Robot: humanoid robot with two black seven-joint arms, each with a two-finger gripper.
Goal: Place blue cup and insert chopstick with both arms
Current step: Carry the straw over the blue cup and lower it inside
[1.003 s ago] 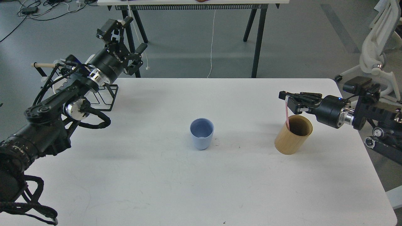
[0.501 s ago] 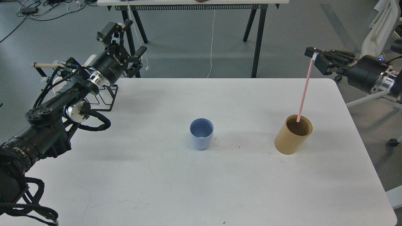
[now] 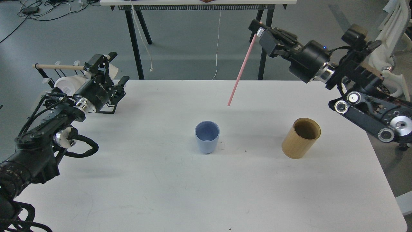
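Note:
The blue cup [image 3: 207,136] stands upright and empty in the middle of the white table [image 3: 180,187]. My right gripper [image 3: 257,28] is shut on the top end of the pink chopstick [image 3: 242,69], which hangs tilted in the air. Its lower tip is above the table, behind and to the right of the cup. My left gripper [image 3: 111,71] is open and empty at the table's back left, beside the rack.
A tan bamboo cylinder [image 3: 301,138] stands empty to the right of the cup. A black wire rack [image 3: 106,108] with a pale wooden rod [image 3: 59,67] and white mugs [image 3: 66,83] stands at the back left. A trestle table and cables lie behind.
My right gripper lifted the pink chopstick out of the bamboo cylinder and carried it left and up towards the blue cup. My left arm drew back and down towards the rack.

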